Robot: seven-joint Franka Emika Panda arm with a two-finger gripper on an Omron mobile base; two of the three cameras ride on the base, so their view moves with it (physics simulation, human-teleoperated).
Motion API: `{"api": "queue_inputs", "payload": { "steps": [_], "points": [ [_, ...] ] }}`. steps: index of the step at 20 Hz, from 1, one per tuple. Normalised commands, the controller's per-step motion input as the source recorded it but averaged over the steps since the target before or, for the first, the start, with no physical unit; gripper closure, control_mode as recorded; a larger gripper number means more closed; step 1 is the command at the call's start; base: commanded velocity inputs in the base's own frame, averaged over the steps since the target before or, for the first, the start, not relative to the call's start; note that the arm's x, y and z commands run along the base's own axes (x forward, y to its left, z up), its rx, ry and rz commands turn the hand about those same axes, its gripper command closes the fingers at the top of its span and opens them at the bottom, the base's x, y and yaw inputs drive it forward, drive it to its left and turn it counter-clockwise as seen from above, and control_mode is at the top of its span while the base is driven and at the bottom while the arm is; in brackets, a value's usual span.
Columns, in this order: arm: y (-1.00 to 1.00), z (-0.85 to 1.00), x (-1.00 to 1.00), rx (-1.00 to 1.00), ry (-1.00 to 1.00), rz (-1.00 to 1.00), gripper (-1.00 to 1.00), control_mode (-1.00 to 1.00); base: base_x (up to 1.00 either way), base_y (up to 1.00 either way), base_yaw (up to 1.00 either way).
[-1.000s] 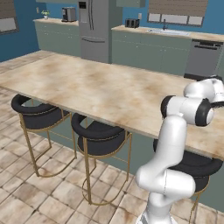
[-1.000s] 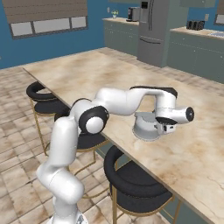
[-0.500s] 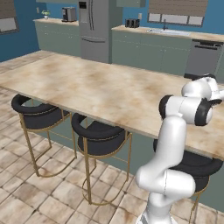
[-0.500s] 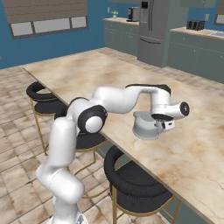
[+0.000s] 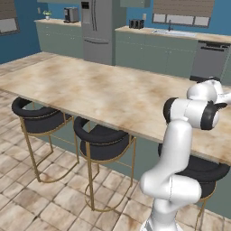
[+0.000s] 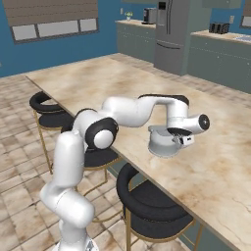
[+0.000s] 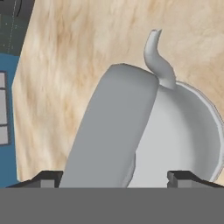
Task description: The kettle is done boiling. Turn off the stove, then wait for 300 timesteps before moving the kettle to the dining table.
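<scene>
- One kettle, silver-grey, stands upright on the dining table, near the table's stool-side edge and directly under the robot's hand.
- In the hand view the kettle sits close below the camera; its flat grey handle arches across the frame and one short spout points away toward the bare marble top.
- One gripper: two dark fingertips show wide apart, one on each side of the handle. Fingers spread; contact with the handle cannot be told.
- Stools: three counted in the left base view along the table's near side, black cushions on gold legs, the third partly behind the arm. Three also in the right base view.
- One steel fridge stands against the far wall, between grey-green cabinet runs.
- One dark appliance sits on the far counter left of the fridge; its kind is too small to tell.
- Kettle interior not visible; contents cannot be told.
</scene>
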Motion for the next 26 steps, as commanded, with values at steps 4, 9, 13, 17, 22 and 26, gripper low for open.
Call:
{"api": "queue_inputs", "payload": {
  "steps": [4, 9, 13, 17, 22, 26],
  "points": [
    [0.0, 0.0, 0.21, -0.02, 0.01, 0.0, -1.0, -1.0, 0.0, 0.0, 0.0],
    [-0.02, -0.02, 0.13, -0.03, -0.01, 0.0, -1.0, -1.0, 0.0, 0.0, 0.0],
    [-0.02, 0.11, 0.03, 0.0, -0.07, 0.0, -1.0, -1.0, 0.0, 0.0, 0.0],
    [-0.07, 0.02, 0.0, 0.0, 0.0, 0.0, -1.0, -1.0, 0.0, 0.0, 0.0],
    [0.0, 0.06, -0.13, 0.0, -0.01, 0.0, -1.0, -1.0, 0.0, 0.0, 0.0],
    [0.0, 0.3, -0.23, 0.0, -0.07, 0.0, -1.0, -1.0, 0.0, 0.0, 0.0]
  ]
}}
